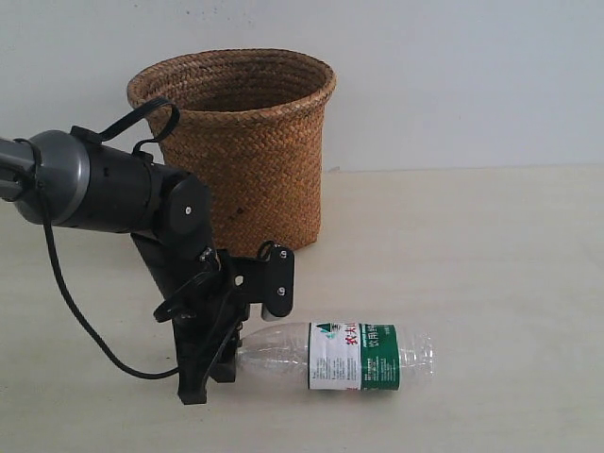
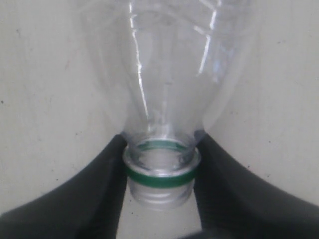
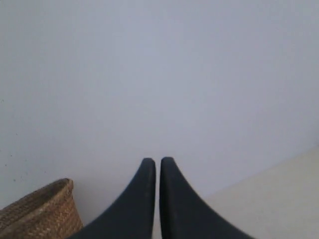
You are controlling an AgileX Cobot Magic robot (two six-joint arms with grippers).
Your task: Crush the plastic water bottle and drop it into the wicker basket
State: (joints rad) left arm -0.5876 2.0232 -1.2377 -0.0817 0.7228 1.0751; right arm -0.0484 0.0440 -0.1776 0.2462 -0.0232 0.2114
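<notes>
Near left of the desk [image 1: 491, 264]: the left hand [image 1: 225, 351] grips the plastic water bottle [image 1: 354, 356] by the neck, one finger on each side of the green ring.
Bottle's place: on its side on the desk, near centre, neck to the left and base to the right, in front of the basket and apart from it.
Bottle's look: clear, with a round, full body and no dent or flattening that I can see. A white-and-green label with red characters wraps the middle, and the mouth looks uncapped.
Done: only the hold on the neck, by my reading.
Left: the crushing, the lift and the drop.
Right hand [image 3: 158, 169]: out of the exterior view, fingers almost touching with nothing between them, pointing at the wall [image 3: 174, 74].
Back, left of centre: the wicker basket [image 1: 247, 142] stands upright with its mouth open. Its inside is not visible.
</notes>
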